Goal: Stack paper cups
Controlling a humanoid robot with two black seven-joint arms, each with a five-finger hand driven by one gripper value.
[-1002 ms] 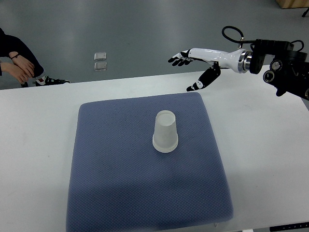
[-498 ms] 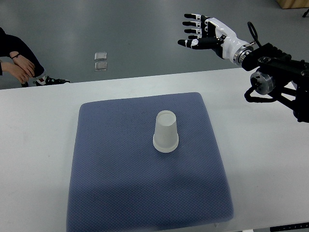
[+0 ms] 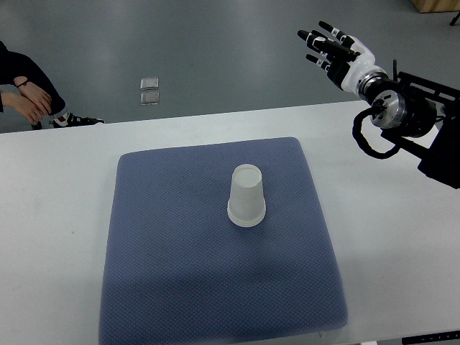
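A white paper cup is standing upside down, its wide rim resting on a blue-grey quilted mat, roughly at the mat's centre and slightly toward the far side. Whether this is a single cup or several nested together cannot be told from above. The mat is lying flat on a white table that is filling the lower part of the view, with bare tabletop showing on the left, the right and along the far edge. The robot's right hand is reaching in from the right edge of the picture and is hanging in the air at the upper right, beyond the far edge of the table and over the grey floor, well apart from the cup. Its white palm is angled away and its black-tipped fingers are spread apart and extended, holding nothing. Behind the hand, the black wrist joint and arm housing are sitting above the table's far right corner, with a looped black cable beside them. The left arm is not showing anywhere in the view. On the floor beyond the table, two small pale square objects are lying one behind the other, too small to identify. At the upper left edge, a person's hands in dark sleeves are resting together, and a shoe is showing just beside them.
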